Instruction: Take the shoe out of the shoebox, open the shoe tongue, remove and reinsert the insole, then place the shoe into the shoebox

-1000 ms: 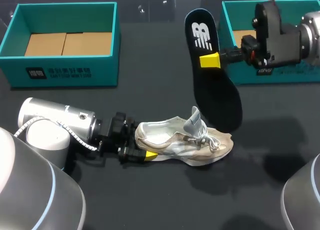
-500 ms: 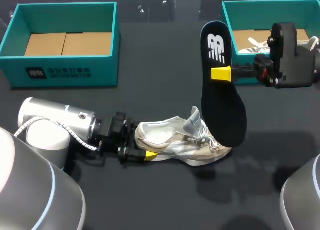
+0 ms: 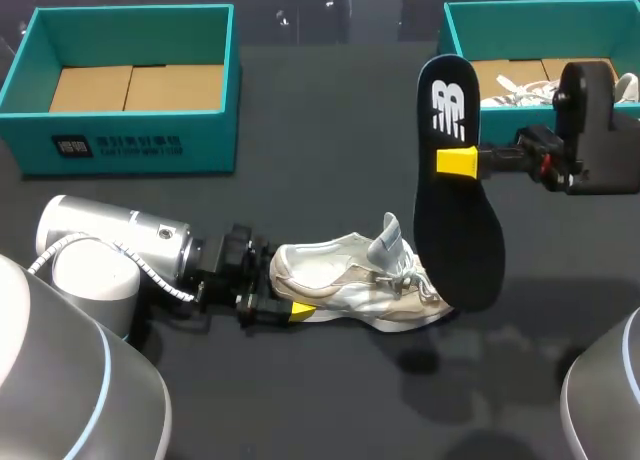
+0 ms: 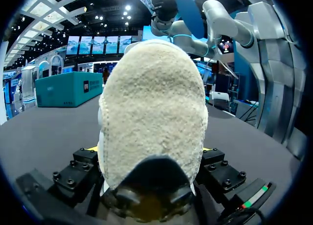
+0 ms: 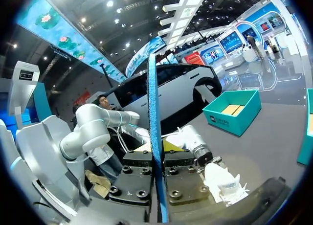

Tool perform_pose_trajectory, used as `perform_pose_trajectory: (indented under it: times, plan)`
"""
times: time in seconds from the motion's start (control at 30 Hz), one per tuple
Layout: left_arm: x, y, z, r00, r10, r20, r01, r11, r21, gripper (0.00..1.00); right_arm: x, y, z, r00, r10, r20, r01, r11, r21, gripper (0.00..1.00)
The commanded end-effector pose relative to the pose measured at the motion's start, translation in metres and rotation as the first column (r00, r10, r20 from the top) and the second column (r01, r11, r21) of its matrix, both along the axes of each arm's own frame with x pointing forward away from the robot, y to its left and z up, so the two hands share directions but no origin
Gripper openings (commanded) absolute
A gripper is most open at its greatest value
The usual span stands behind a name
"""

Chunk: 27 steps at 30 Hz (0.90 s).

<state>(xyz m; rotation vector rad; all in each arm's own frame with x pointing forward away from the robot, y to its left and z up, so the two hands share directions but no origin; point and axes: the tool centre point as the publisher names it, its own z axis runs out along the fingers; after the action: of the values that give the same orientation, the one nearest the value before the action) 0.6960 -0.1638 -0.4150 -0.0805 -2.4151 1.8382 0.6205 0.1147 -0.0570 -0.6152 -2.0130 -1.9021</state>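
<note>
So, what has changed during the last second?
The right pincer, shut on the insole, carried it to the right and slightly lower in the head view. Unchanged: the left pincer shut on the heel of the shoe, which lies on the table; the left shoebox and the right shoebox.

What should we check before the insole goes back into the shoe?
1. Insole clamped by right gripper: ok. The right wrist view shows it edge-on between both fingers.
2. Shoe braced: ok. The left gripper holds its heel.
3. Tongue lifted: ok. It stands up and the opening shows bare lining.
4. Insole lined up with the opening: not ok. It hangs upright with its lower end by the shoe's toe.
5. Laces slack enough to let it slide in: cannot tell.
</note>
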Motion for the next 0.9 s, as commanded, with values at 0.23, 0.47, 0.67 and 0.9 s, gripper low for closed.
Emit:
perform_pose_trajectory:
  times: [0.23,0.47,0.67,0.9]
  plan:
    - [0.0,-0.002,-0.002,1.0,0.0,0.0,0.0,1.0,0.001,0.0,-0.001,-0.001,-0.003,1.0,0.008,0.003,-0.008,1.0,0.006,0.0]
    - [-0.003,0.001,0.003,1.0,-0.005,0.003,0.005,1.0,0.015,1.0,-0.001,-0.001,-0.003,1.0,0.008,0.003,-0.008,1.0,0.006,0.0]
    - [-0.007,0.01,0.003,1.0,-0.002,0.016,0.001,0.999,0.051,1.0,-0.001,-0.001,-0.003,1.0,0.008,0.003,-0.008,1.0,0.006,0.0]
    - [-0.005,0.02,0.007,0.998,0.048,0.041,-0.053,0.989,0.139,1.0,-0.001,-0.001,-0.003,1.0,0.008,0.003,-0.008,1.0,0.006,0.0]
